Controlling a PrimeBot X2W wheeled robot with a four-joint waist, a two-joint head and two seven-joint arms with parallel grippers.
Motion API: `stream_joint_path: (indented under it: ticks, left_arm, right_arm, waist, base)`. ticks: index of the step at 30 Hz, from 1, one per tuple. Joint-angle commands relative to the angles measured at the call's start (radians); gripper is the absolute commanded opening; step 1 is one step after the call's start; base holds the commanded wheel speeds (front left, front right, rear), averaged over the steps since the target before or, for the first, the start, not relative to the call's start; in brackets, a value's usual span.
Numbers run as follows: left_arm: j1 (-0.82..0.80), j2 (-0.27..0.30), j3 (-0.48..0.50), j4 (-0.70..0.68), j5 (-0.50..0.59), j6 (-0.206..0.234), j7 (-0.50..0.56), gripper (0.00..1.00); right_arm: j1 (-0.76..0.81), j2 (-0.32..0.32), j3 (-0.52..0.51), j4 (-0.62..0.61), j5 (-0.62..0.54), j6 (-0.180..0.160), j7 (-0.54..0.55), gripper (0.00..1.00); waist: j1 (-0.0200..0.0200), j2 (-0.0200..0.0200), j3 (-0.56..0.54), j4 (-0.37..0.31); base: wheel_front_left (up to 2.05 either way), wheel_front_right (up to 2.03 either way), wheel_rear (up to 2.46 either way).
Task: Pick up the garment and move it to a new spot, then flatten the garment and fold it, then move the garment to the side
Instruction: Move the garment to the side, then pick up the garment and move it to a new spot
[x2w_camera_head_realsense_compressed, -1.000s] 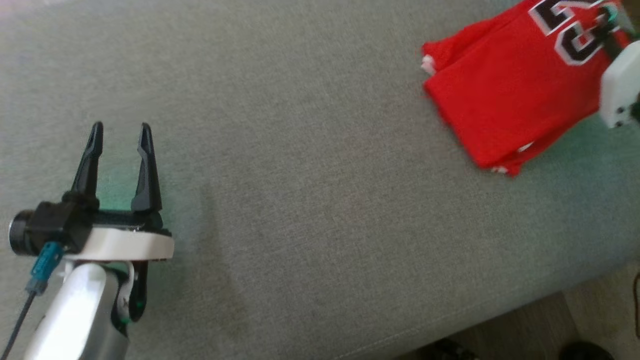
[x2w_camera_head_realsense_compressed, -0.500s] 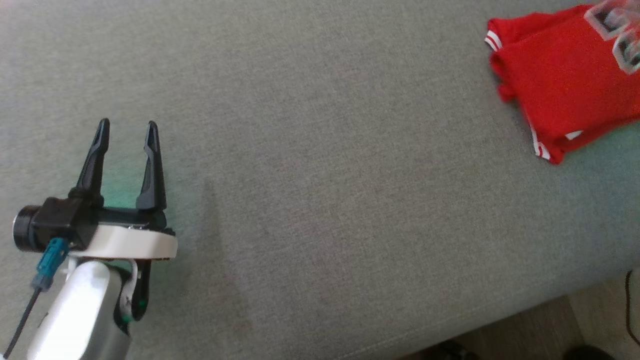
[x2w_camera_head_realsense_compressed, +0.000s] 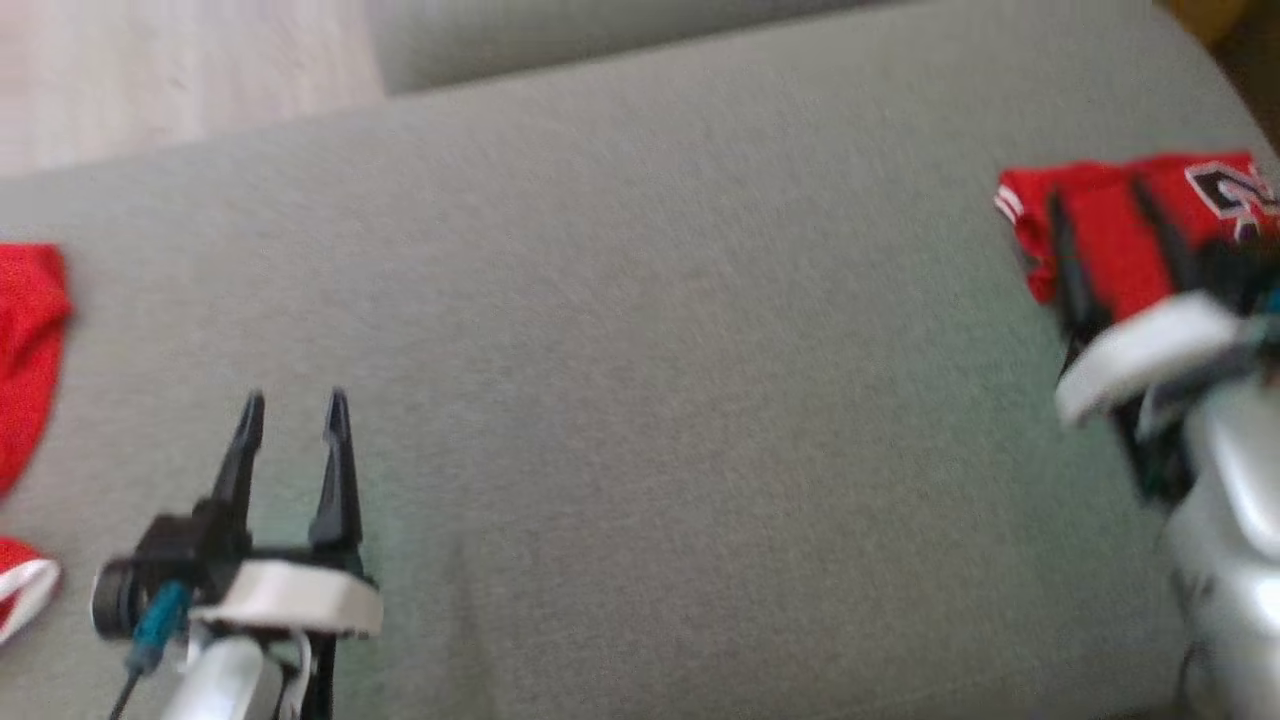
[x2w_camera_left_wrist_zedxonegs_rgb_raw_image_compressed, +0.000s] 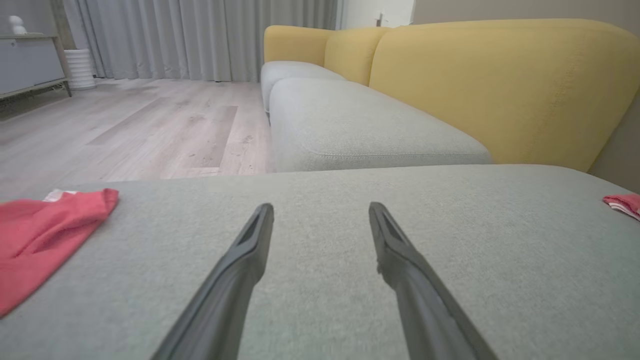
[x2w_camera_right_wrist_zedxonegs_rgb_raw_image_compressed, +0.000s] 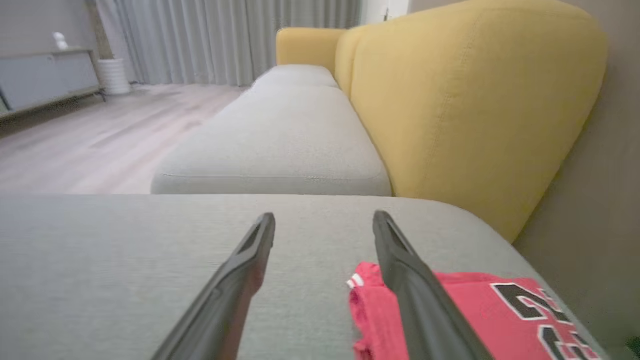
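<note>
The folded red jersey lies flat on the grey cushion, under and just right of the right gripper, its striped corner between the two fingers. That gripper is spread wide and holds nothing; whether a finger touches the cloth I cannot tell. The left gripper, well apart, is also wide open and empty over bare cushion, with another red cloth to its left.

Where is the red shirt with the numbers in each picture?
Head view: the numbered red shirt lies at the right edge, upper half.
Left wrist view: a corner of the shirt at the far right edge.
Right wrist view: the shirt at bottom right, numbers showing.
Shared landmark: the grey cushion under it.
</note>
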Motion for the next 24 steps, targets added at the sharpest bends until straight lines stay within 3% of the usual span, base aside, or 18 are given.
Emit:
stream_joint_path:
  ticks: [1,10,24]
  left_arm:
    - [-0.015,0.015,0.042,-0.019,-0.011,0.002,-0.014,1.00]
    - [0.069,0.011,0.061,0.004,-0.014,0.004,-0.019,1.00]
    - [0.074,0.003,0.073,-0.003,-0.010,-0.003,-0.021,1.00]
  right_arm:
    - [0.036,0.010,-0.010,-0.062,0.004,0.007,-0.015,1.00]
    - [0.353,0.138,-0.120,-0.311,-0.066,0.007,0.054,1.00]
    - [0.462,0.204,-0.194,-0.478,-0.127,0.007,0.148,1.00]
  waist:
    - [0.0003,0.0000,-0.074,0.058]
    - [0.0003,0.0000,-0.136,0.105]
    - [0.0003,0.0000,-0.129,0.149]
  base:
    - [0.00,0.00,0.00]
    - [0.00,0.00,0.00]
    - [0.00,0.00,0.00]
